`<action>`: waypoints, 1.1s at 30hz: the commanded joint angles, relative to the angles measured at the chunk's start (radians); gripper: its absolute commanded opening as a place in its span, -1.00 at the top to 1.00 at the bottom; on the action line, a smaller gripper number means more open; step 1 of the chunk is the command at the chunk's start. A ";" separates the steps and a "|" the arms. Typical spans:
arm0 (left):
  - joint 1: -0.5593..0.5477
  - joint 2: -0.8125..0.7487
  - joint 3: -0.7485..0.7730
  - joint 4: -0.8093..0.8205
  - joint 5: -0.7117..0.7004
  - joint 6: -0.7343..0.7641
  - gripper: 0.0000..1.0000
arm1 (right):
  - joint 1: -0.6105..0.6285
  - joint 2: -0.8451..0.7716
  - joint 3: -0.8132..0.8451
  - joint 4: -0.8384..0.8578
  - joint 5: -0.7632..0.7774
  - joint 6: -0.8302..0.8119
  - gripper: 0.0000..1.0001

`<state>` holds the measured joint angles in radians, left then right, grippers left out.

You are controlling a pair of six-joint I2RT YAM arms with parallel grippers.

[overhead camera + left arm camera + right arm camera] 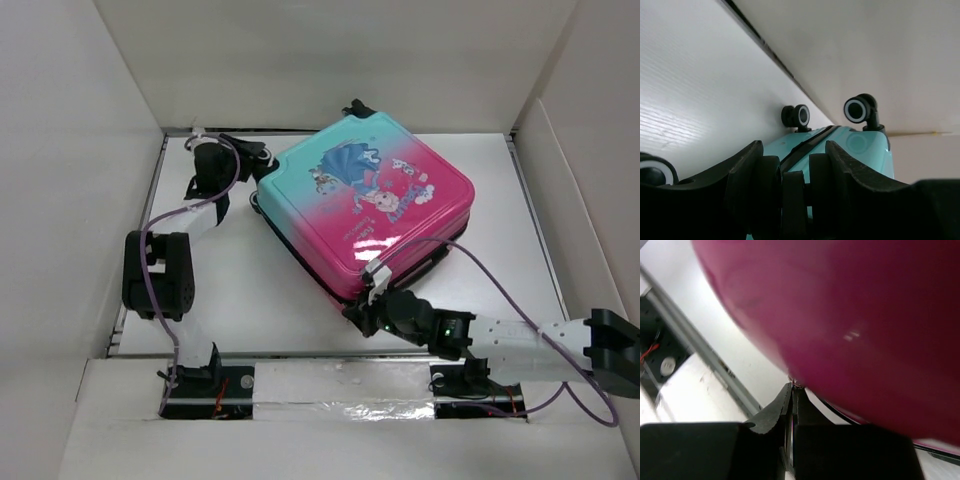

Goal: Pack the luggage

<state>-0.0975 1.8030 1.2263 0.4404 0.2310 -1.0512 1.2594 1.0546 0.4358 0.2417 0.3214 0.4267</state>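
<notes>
The luggage [365,205] lies flat and closed on the white table, teal at the far end and pink at the near end, with the cartoon print facing up. My left gripper [258,175] is at its far left corner. In the left wrist view that gripper [794,150] is shut on a black wheel [792,200] of the teal shell [860,145]. Two more wheels [796,116] [858,109] stick out beyond. My right gripper [365,305] is at the near pink corner. Its jaws [795,387] are pressed together on a small metal zipper pull [799,384] under the pink shell [865,315].
White walls close in the table [240,300] on the left, back and right. A taped base strip [330,385] with both arm mounts runs along the near edge. A purple cable [500,290] loops from the right arm over the table beside the luggage.
</notes>
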 commanded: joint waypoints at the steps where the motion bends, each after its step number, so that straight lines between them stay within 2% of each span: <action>1: 0.039 -0.171 -0.277 0.134 -0.007 0.060 1.00 | -0.087 -0.103 0.020 0.156 -0.105 -0.002 1.00; 3: 0.018 -0.266 -0.408 0.289 -0.045 0.008 1.00 | -0.174 -0.139 0.046 0.114 -0.125 -0.043 1.00; 4: -0.035 -0.295 -0.510 0.326 -0.067 0.000 1.00 | -0.208 -0.151 0.066 0.043 -0.127 -0.058 1.00; 5: -0.072 -0.342 -0.548 0.369 -0.103 -0.004 1.00 | -0.247 -0.163 0.110 0.003 -0.127 -0.093 1.00; 8: -0.218 -0.427 -0.671 0.400 -0.192 0.020 1.00 | -0.420 -0.223 0.167 -0.062 -0.182 -0.149 1.00; 10: -0.270 -0.464 -0.756 0.431 -0.208 0.019 1.00 | -0.501 -0.238 0.182 -0.091 -0.225 -0.158 1.00; 13: -0.404 -0.545 -0.813 0.414 -0.217 0.034 1.00 | -0.534 -0.205 0.158 -0.056 -0.245 -0.161 1.00; 16: -0.500 -0.571 -0.841 0.403 -0.222 0.034 1.00 | -0.502 -0.145 0.115 0.026 -0.257 -0.140 1.00; 19: -0.562 -0.571 -0.853 0.440 -0.207 0.007 1.00 | -0.359 -0.020 0.080 0.181 -0.236 -0.091 1.00; 22: -0.599 -0.561 -0.826 0.443 -0.124 -0.009 1.00 | -0.238 0.155 0.109 0.251 -0.219 -0.069 1.00; 25: -0.608 -0.594 -0.820 0.428 -0.044 -0.023 1.00 | -0.198 0.295 0.190 0.304 -0.251 -0.089 1.00; 29: -0.626 -0.689 -0.852 0.394 0.014 -0.062 1.00 | -0.198 0.373 0.245 0.382 -0.311 -0.114 1.00; 31: -0.651 -0.729 -0.876 0.406 0.004 -0.090 1.00 | -0.198 0.395 0.280 0.399 -0.368 -0.121 1.00; 33: -0.651 -0.761 -0.864 0.370 -0.013 -0.086 1.00 | -0.189 0.406 0.278 0.415 -0.364 -0.109 1.00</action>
<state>-0.6159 1.1122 0.3759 0.8551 -0.2005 -1.1618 1.0283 1.3968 0.6071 0.4072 0.2813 0.2638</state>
